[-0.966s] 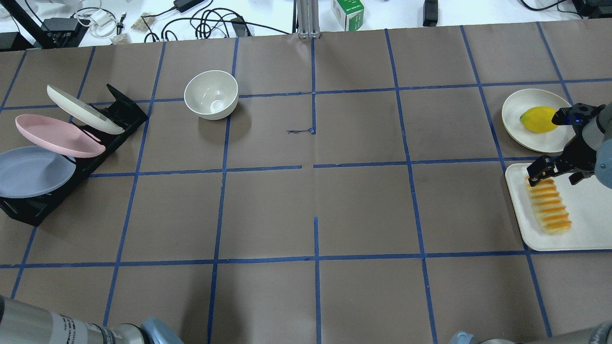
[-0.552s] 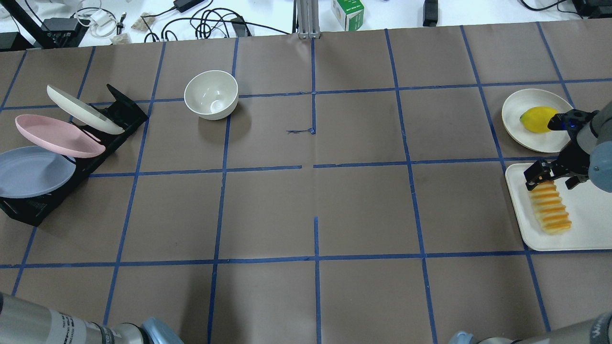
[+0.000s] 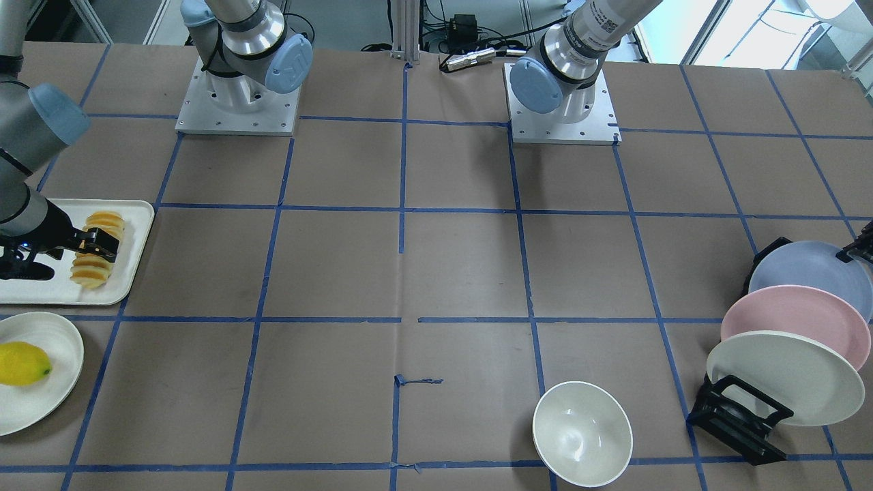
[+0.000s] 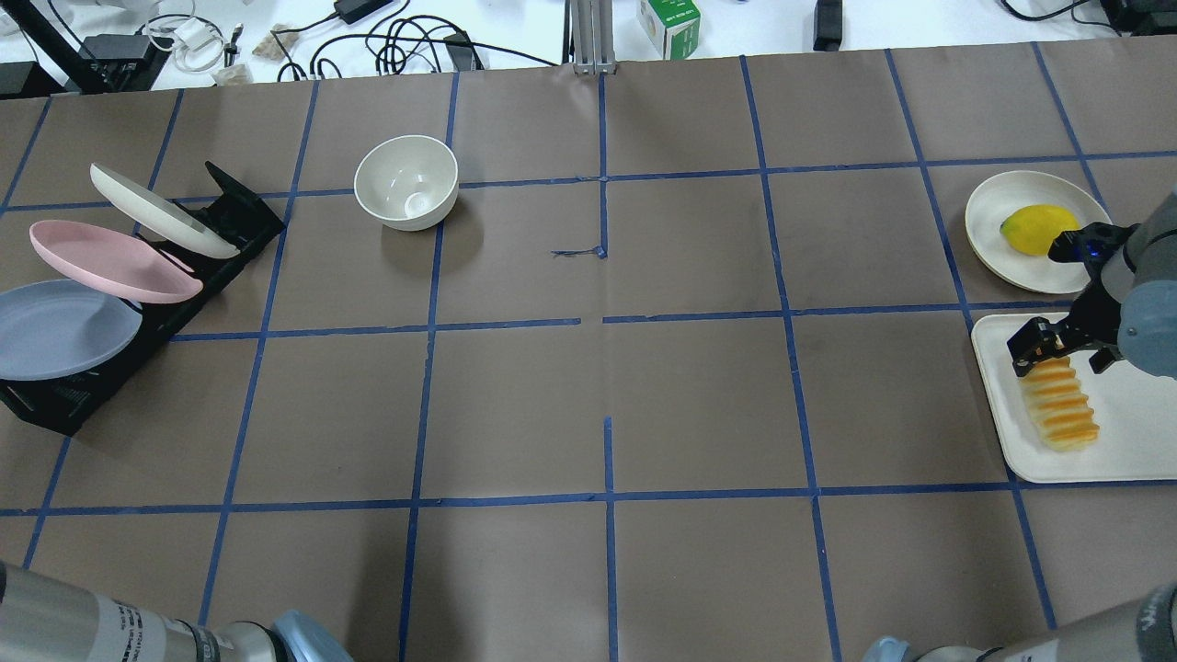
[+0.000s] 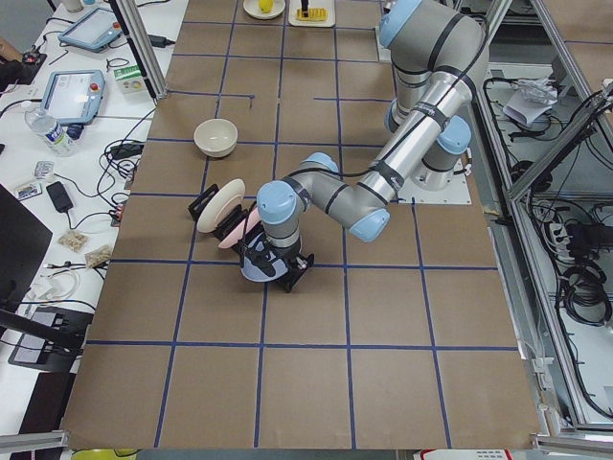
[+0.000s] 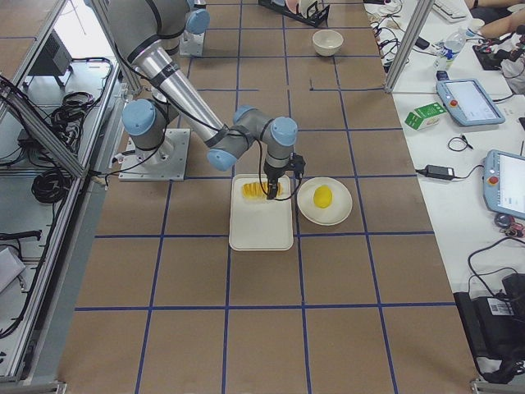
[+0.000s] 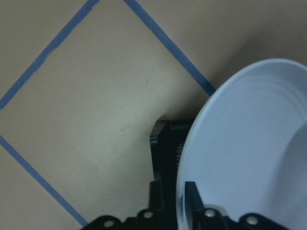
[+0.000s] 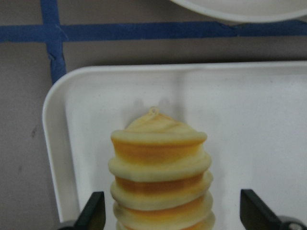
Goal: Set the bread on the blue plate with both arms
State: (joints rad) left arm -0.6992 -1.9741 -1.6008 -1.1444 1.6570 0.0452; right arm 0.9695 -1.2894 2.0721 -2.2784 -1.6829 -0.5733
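A brown-paper tabletop [image 4: 699, 405] gridded with blue tape carries everything. The grey-silver left arm [image 5: 402, 163] reaches toward the tabletop's left end, and the matching right arm [image 6: 176, 82] toward its right end.

Toward the left end, a black slotted rack [image 4: 234, 221] holds three plates leaning on edge. A round, matte pale-blue plate [image 4: 55, 331] sits in the slot nearest the robot's edge, a pink plate [image 4: 101, 257] is behind it, and a cream-white plate [image 4: 156, 207] is farthest.

Toward the right end lies a white rectangular tray [image 4: 1131, 432], with a round cream dish [image 4: 1011, 271] just beyond it on the far-edge side. A cream bowl [image 4: 405, 184] stands upright nearer the far edge, left of centre.

The ridged pale-yellow bread [image 4: 1062, 414] with orange tops lies on the tray, along the side facing the tabletop's middle. A smooth yellow lemon [image 4: 1034, 230] rests on the dish.

The right fingers [image 8: 95, 211] are spread wide, one on each side of the bread near its far-edge end, clear of it. The left fingers [image 7: 191, 199] stand close together on the pale-blue plate's rim, one on each face.
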